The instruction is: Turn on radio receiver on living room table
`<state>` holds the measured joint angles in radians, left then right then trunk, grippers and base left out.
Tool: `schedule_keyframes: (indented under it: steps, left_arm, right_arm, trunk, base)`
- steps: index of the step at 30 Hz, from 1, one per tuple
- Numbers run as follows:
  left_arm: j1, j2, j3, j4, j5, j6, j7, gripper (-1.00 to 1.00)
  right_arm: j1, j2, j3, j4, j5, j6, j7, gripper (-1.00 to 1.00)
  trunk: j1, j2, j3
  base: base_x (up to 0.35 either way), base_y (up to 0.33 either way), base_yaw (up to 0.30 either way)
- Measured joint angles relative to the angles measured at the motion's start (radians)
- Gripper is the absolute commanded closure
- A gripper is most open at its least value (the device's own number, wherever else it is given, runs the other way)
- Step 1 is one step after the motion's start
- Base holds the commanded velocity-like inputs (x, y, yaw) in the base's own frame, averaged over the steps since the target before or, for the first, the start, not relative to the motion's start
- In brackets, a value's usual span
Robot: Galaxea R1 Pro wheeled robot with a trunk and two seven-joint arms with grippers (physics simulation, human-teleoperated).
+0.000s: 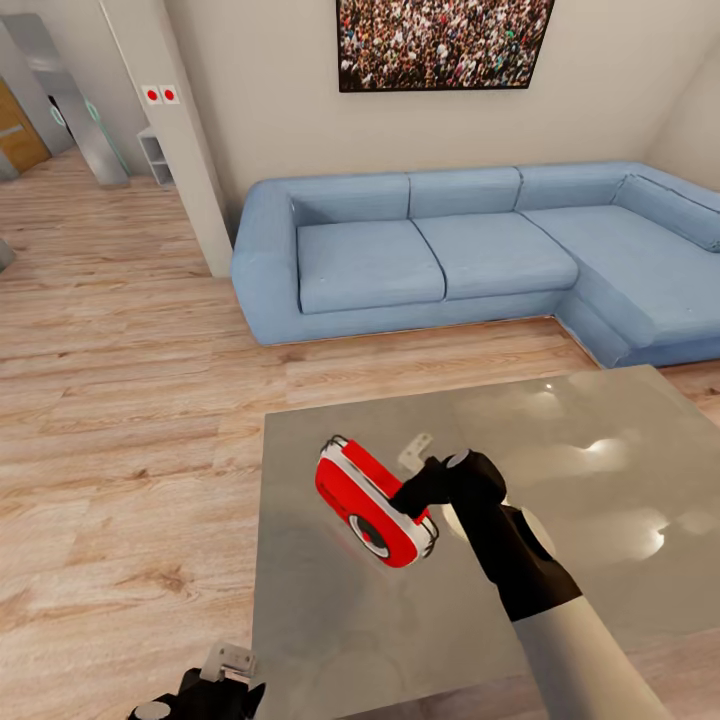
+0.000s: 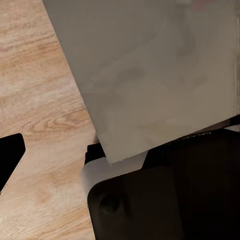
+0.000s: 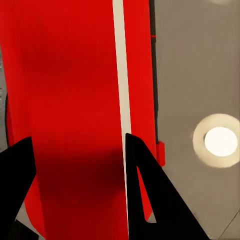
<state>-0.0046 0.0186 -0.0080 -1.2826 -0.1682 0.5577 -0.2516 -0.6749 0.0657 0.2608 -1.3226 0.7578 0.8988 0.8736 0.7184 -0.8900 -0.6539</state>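
Far left in the head view, light wood plank floor (image 1: 110, 420) runs back to a hallway, past a white pillar (image 1: 170, 130) bearing two red dots. At the lower left, the left gripper (image 1: 222, 668) hangs over the floor just off the near corner of the bench (image 1: 330, 620); whether it is released or clenched I cannot tell. The left wrist view shows that grey bench corner (image 2: 150, 85) above planks (image 2: 40, 100).

Toward the middle, the radio receiver (image 1: 372, 500) is held tilted above the glossy grey bench top, in its left half, red body with white trim and its round dial facing near. The right gripper (image 1: 412, 498) reaches onto it from the right, black fingers against its edge. In the right wrist view the fingers (image 3: 145, 190) straddle the red casing (image 3: 70, 100), gripping it between them.

Beyond, a blue L-shaped sofa (image 1: 450, 255) spans centre to right under a framed crowd photo (image 1: 440, 40).
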Motion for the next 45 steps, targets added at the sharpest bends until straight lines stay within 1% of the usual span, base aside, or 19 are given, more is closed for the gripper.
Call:
schedule_keyframes:
  steps: [4, 5, 6, 7, 8, 9, 11, 15, 18, 21, 22, 25, 30, 31, 34, 37, 38, 40, 45]
  left_arm:
    - [0.000, -0.004, 0.000, -0.050, 0.023, 0.002, -0.020, -1.00]
    - [0.000, -0.005, 0.000, -0.076, 0.038, 0.003, -0.035, -1.00]
    - [0.000, -0.005, 0.000, -0.104, 0.055, 0.004, -0.056, -1.00]
    - [-0.006, -0.007, 0.000, -0.164, 0.108, 0.012, -0.115, -1.00]
    - [-0.015, -0.007, 0.000, -0.178, 0.120, 0.014, -0.128, -1.00]
    - [-0.023, -0.008, 0.000, -0.182, 0.125, 0.016, -0.132, -1.00]
    - [-0.036, -0.008, 0.001, -0.187, 0.134, 0.021, -0.138, -1.00]
    - [-0.080, -0.020, 0.000, -0.195, 0.189, 0.059, -0.148, -1.00]
    - [-0.108, -0.028, 0.000, -0.198, 0.219, 0.089, -0.151, -1.00]
    - [-0.116, -0.030, 0.000, -0.199, 0.227, 0.098, -0.152, -1.00]
    - [-0.118, -0.030, 0.000, -0.200, 0.229, 0.100, -0.156, -1.00]
    - [-0.121, -0.031, 0.000, -0.205, 0.231, 0.101, -0.196, -1.00]
    - [-0.128, -0.031, 0.000, -0.211, 0.231, 0.104, -0.264, -1.00]
    - [-0.131, -0.030, 0.000, -0.213, 0.231, 0.116, -0.278, -1.00]
    - [-0.135, -0.030, 0.000, -0.215, 0.231, 0.134, -0.283, -1.00]
    - [-0.152, -0.032, 0.000, -0.216, 0.232, 0.151, -0.285, -1.00]
    - [-0.158, -0.033, 0.000, -0.216, 0.233, 0.160, -0.286, 1.00]
    - [-0.162, -0.033, 0.000, -0.216, 0.238, 0.166, -0.289, 1.00]
    - [-0.164, -0.032, 0.000, -0.215, 0.279, 0.169, -0.322, 1.00]
  right_arm:
    - [0.000, -0.007, 0.000, -0.010, -0.004, 0.008, 0.023, 1.00]
    - [-0.001, -0.009, -0.001, -0.013, -0.003, 0.008, 0.034, 1.00]
    - [0.000, -0.011, -0.003, -0.015, -0.005, 0.009, 0.043, 1.00]
    - [0.000, -0.014, -0.030, -0.020, -0.014, 0.011, 0.058, 1.00]
    - [0.000, -0.014, -0.044, -0.021, -0.003, 0.002, 0.060, 1.00]
    - [0.000, -0.015, -0.050, -0.021, 0.005, -0.002, 0.061, 1.00]
    - [0.000, -0.015, -0.058, -0.022, -0.007, 0.003, 0.063, 1.00]
    - [0.000, -0.015, -0.069, -0.026, -0.004, 0.000, 0.065, 1.00]
    - [0.000, -0.015, -0.071, -0.026, -0.005, 0.000, 0.069, 1.00]
    - [0.000, -0.016, -0.072, -0.026, -0.010, 0.003, 0.091, 1.00]
    - [0.000, -0.017, -0.073, -0.026, -0.006, 0.001, 0.111, 1.00]
    - [0.000, -0.018, -0.073, -0.026, -0.008, 0.002, 0.146, 1.00]
    - [0.000, -0.018, -0.072, -0.026, -0.005, -0.001, 0.159, 1.00]
    - [0.000, -0.018, -0.072, -0.026, -0.004, -0.001, 0.161, 1.00]
    - [0.000, -0.019, -0.073, -0.026, -0.003, -0.002, 0.162, 1.00]
    - [0.000, -0.029, -0.073, -0.025, -0.003, -0.001, 0.162, 1.00]
    - [0.000, -0.034, -0.073, -0.024, -0.002, -0.002, 0.162, 1.00]
    - [0.000, -0.038, -0.073, -0.024, -0.002, -0.003, 0.162, 1.00]
    - [0.000, -0.039, -0.072, -0.024, -0.004, -0.002, 0.162, 1.00]
  trunk:
    - [0.000, 0.000, 0.000]
    - [0.000, 0.000, 0.000]
    - [0.000, 0.000, 0.000]
    - [0.000, 0.000, 0.000]
    - [0.000, 0.000, 0.000]
    - [0.000, 0.000, 0.000]
    - [0.000, 0.000, 0.000]
    - [0.000, 0.000, 0.000]
    - [0.000, 0.000, 0.000]
    - [0.000, 0.000, 0.000]
    - [0.000, 0.000, 0.000]
    - [0.000, 0.000, 0.000]
    - [0.000, 0.000, 0.000]
    - [0.000, 0.000, 0.000]
    - [0.000, 0.000, 0.000]
    - [0.000, 0.000, 0.000]
    - [0.000, 0.000, 0.000]
    - [0.000, 0.000, 0.000]
    - [0.000, 0.000, 0.000]
  base:
    - [0.000, 0.000, 0.000]
    - [0.000, 0.000, 0.000]
    - [0.000, 0.000, 0.000]
    - [0.000, 0.000, 0.000]
    - [0.000, 0.000, 0.000]
    - [0.000, 0.000, 0.000]
    - [0.000, 0.000, 0.000]
    - [0.000, 0.000, 0.000]
    - [0.000, 0.000, 0.000]
    - [0.000, 0.000, 0.000]
    - [0.000, 0.000, 0.000]
    - [0.000, 0.000, 0.000]
    - [0.000, 0.000, 0.000]
    - [0.000, 0.000, 0.000]
    - [0.000, 0.000, 0.000]
    - [0.000, 0.000, 0.000]
    - [0.000, 0.000, 0.000]
    - [0.000, 0.000, 0.000]
    - [0.000, 0.000, 0.000]
